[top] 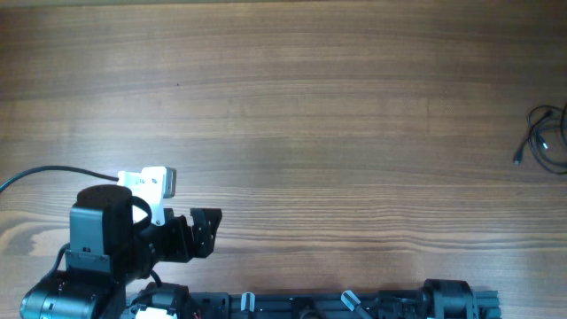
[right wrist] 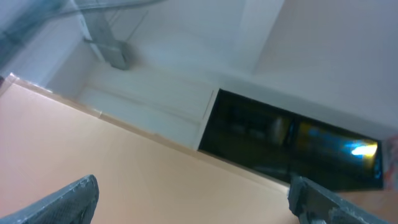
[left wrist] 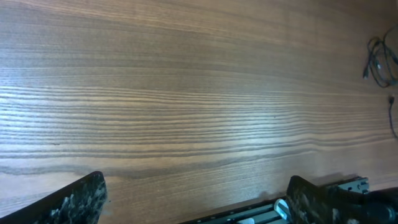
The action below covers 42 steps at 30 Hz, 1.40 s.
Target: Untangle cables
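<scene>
Thin dark cables with small metal-tipped plugs [top: 545, 137] sit tangled at the far right edge of the brown wood-grain worktop [top: 283, 106], well apart from both arms.
Risks: the bundle runs out of the overhead view, so a sideways drag could pull it off the edge. The cords are thin and lie flat, so wide jaws may slip past them. Pinching several strands at once would tighten the knot. The black left tool [top: 205, 232] has its jaws apart and empty, high over bare wood at near left. The right tool [right wrist: 193, 186] also has its jaws apart and empty, aimed up at the wall with no cable in its view. Counts: one tangle (number of cords cannot be told), two arms, two tools, one worktop.
</scene>
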Tool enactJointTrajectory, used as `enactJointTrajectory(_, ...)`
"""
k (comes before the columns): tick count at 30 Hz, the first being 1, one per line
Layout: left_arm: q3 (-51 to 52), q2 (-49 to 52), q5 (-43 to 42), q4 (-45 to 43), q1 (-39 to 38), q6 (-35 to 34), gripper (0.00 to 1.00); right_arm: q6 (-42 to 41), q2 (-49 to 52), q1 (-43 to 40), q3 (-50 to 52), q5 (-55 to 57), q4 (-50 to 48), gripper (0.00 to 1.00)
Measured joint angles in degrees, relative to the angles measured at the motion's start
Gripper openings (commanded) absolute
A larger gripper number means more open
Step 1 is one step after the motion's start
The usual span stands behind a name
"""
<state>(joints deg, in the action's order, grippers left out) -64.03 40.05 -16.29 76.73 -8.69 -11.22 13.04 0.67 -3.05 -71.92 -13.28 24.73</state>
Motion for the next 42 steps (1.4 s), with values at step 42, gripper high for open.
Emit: enactJointTrajectory(42,0.0,0.0,-0.1,-0.8,0.0,0.0,1.00,-18.1,0.0,0.0,69.1,2.9,-20.1,1.00)
